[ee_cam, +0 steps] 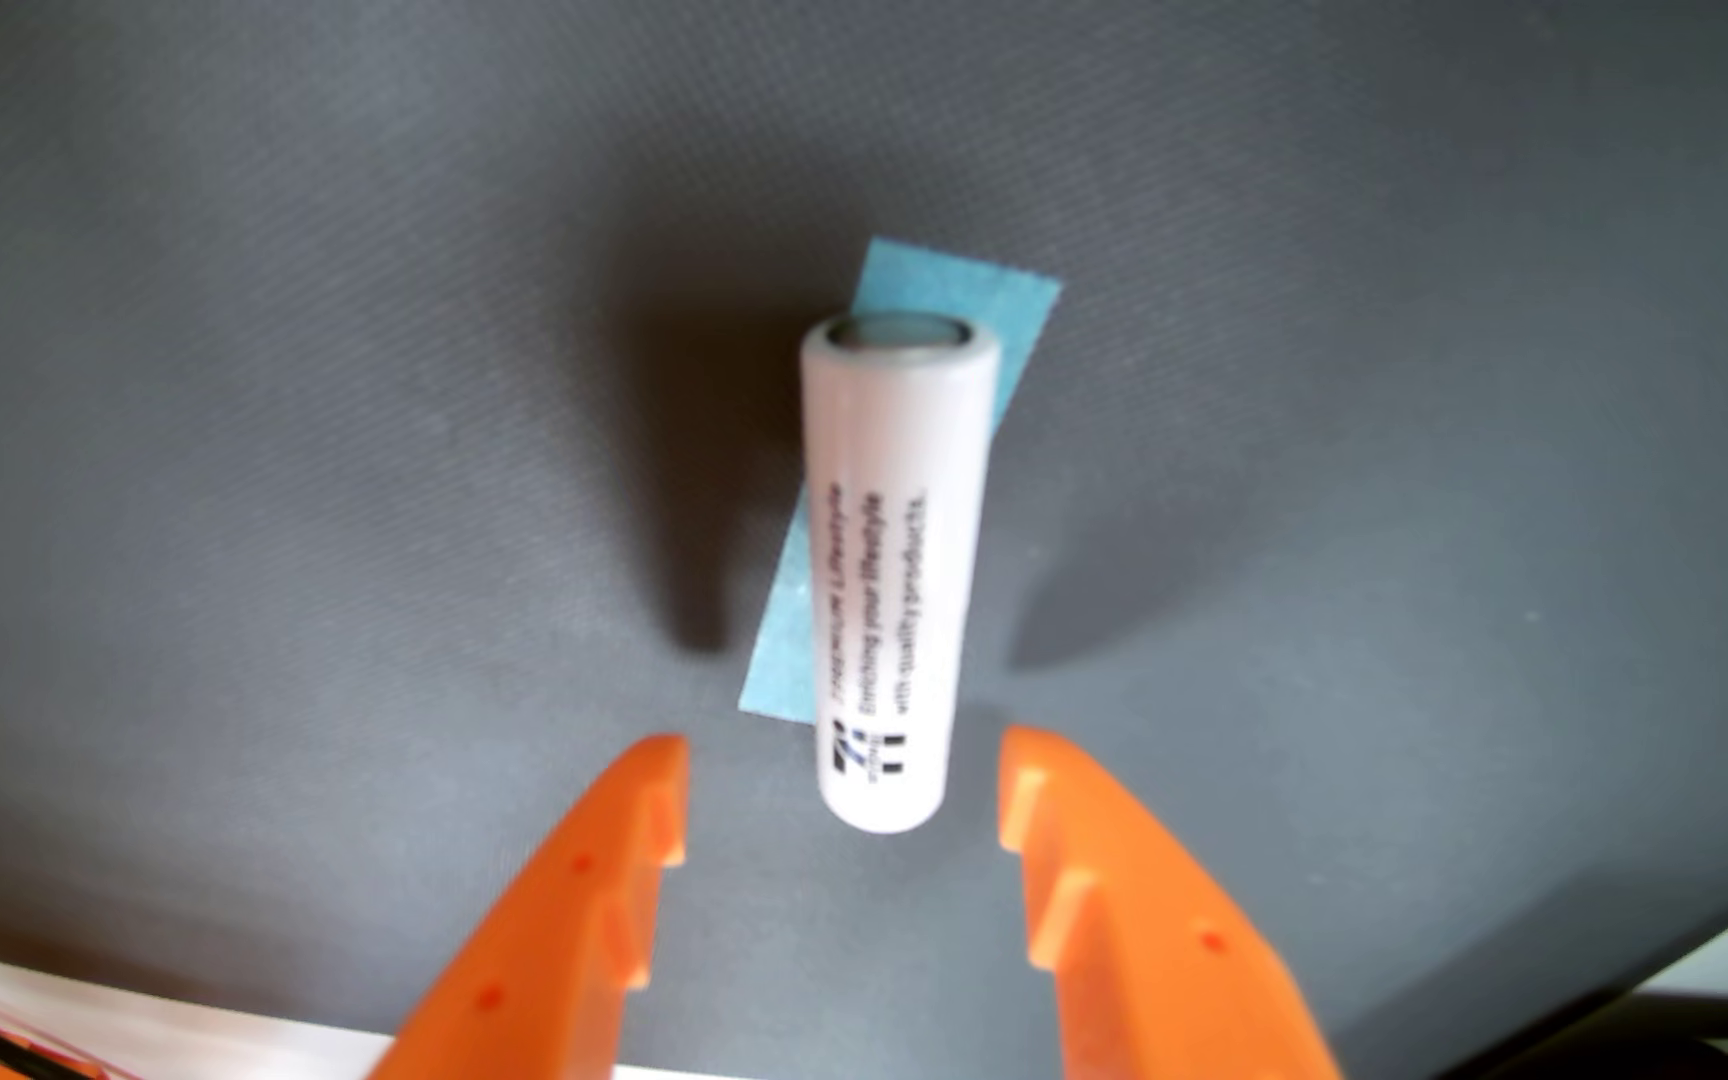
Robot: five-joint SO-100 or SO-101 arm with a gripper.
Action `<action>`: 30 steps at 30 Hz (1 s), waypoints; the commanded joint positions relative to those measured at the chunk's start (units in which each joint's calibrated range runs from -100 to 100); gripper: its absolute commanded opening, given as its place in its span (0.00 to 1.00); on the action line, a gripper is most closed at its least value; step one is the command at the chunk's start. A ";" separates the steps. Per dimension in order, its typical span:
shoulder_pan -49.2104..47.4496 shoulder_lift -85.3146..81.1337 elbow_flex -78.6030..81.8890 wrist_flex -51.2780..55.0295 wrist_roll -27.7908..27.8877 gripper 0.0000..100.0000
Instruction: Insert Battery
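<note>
A white cylindrical battery (pixel 891 582) with black print stands upright on the dark grey mat (pixel 320 415) in the wrist view, in front of a strip of blue tape (pixel 943 296). One metal end faces up. My gripper (pixel 844 774) is open, and its two orange fingers (pixel 590 914) come up from the bottom edge. The lower end of the battery sits between the fingertips, with a gap on each side. Nothing is held. No holder or slot for the battery is in view.
The mat's front edge runs along the bottom, with a white surface (pixel 164 1023) below it at the bottom left and bottom right. The mat stretches bare to the left, right and top of the battery.
</note>
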State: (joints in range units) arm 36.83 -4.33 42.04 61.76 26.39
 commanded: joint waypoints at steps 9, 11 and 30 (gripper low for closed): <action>0.36 7.62 -4.18 -0.03 0.24 0.17; 0.48 8.54 -5.17 0.05 0.24 0.17; -0.23 9.04 -5.35 -0.03 0.24 0.02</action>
State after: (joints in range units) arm 36.26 4.99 36.44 61.42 26.74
